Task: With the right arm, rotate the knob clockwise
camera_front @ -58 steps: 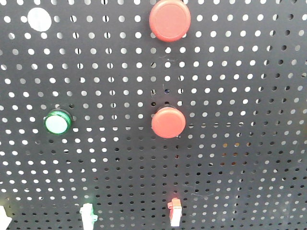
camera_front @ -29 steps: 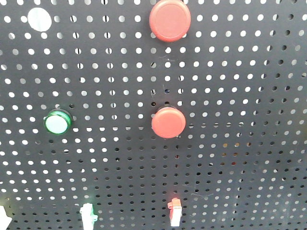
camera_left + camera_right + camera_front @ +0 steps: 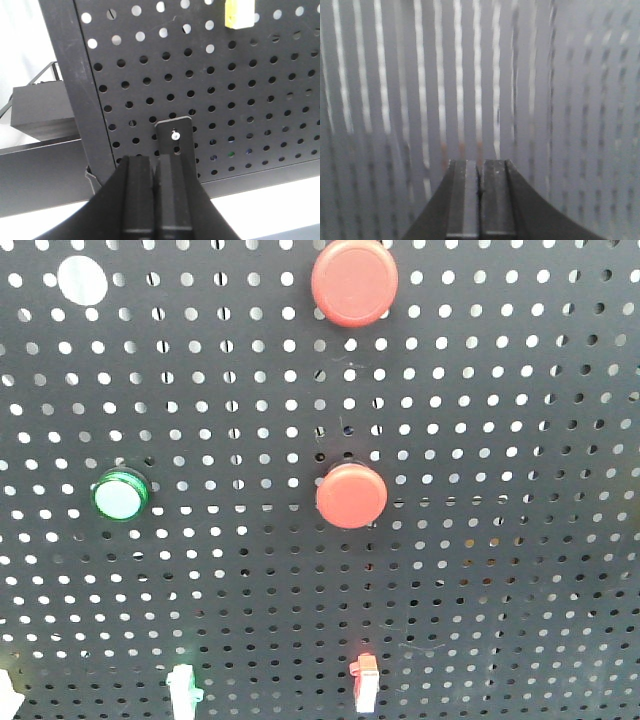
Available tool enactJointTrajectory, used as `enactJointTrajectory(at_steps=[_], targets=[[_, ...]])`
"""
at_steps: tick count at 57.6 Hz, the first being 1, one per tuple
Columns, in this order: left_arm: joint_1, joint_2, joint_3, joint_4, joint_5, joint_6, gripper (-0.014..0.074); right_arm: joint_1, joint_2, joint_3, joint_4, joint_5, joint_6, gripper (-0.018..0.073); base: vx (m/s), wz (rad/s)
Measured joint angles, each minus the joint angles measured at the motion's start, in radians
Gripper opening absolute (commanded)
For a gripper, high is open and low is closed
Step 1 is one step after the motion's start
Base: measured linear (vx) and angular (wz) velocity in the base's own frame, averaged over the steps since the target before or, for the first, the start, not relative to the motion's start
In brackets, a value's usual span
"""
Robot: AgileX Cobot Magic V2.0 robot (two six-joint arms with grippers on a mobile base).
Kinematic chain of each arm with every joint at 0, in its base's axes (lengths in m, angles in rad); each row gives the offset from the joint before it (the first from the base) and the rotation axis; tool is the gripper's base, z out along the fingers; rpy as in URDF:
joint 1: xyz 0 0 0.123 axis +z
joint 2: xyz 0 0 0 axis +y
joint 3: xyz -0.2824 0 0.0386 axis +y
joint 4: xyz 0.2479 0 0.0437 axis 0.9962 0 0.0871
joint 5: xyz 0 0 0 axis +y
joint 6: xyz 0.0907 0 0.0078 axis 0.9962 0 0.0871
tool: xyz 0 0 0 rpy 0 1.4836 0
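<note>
A black pegboard (image 3: 500, 540) fills the front view. On it sit a large red round cap (image 3: 354, 280) at the top, a smaller red round one (image 3: 351, 495) in the middle and a green-rimmed light (image 3: 120, 496) at the left. I cannot tell which of these is the knob. No gripper shows in the front view. My right gripper (image 3: 480, 167) is shut and empty, facing a motion-blurred stretch of pegboard. My left gripper (image 3: 154, 162) is shut and empty, low in front of the pegboard's bottom edge (image 3: 250, 175).
A red-topped switch (image 3: 365, 680) and a white switch (image 3: 182, 685) sit at the board's bottom. A white cap (image 3: 82, 280) is at top left. In the left wrist view, a small black bracket with a screw (image 3: 174, 137), a yellow-white piece (image 3: 239, 14), and a black box (image 3: 40, 107).
Nothing has visibly moved in the front view.
</note>
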Motion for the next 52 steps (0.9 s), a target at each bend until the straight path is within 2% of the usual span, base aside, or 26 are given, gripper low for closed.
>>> enactJointTrajectory(at_steps=[11,20,28,34,45,52], targets=[[0.0,0.0,0.0,0.0,0.0,0.0,-0.0006,0.0,0.056,-0.354,0.001,0.12,-0.003,-0.0008,0.0,0.0],[0.0,0.0,0.0,0.0,0.0,0.0,-0.0006,0.0,0.243,-0.685,-0.028,0.272,-0.048,-0.0008,0.0,0.0],[0.0,0.0,0.0,0.0,0.0,0.0,-0.0006,0.0,0.411,-0.881,-0.03,0.379,-0.062,-0.0008,0.0,0.0],[0.0,0.0,0.0,0.0,0.0,0.0,-0.0006,0.0,0.478,-0.952,-0.021,0.409,-0.057,-0.0008,0.0,0.0],[0.0,0.0,0.0,0.0,0.0,0.0,-0.0006,0.0,0.528,-0.969,0.024,0.372,-0.028,-0.0004,0.0,0.0],[0.0,0.0,0.0,0.0,0.0,0.0,-0.0006,0.0,0.546,-0.969,0.03,0.368,-0.069,-0.0004,0.0,0.0]])
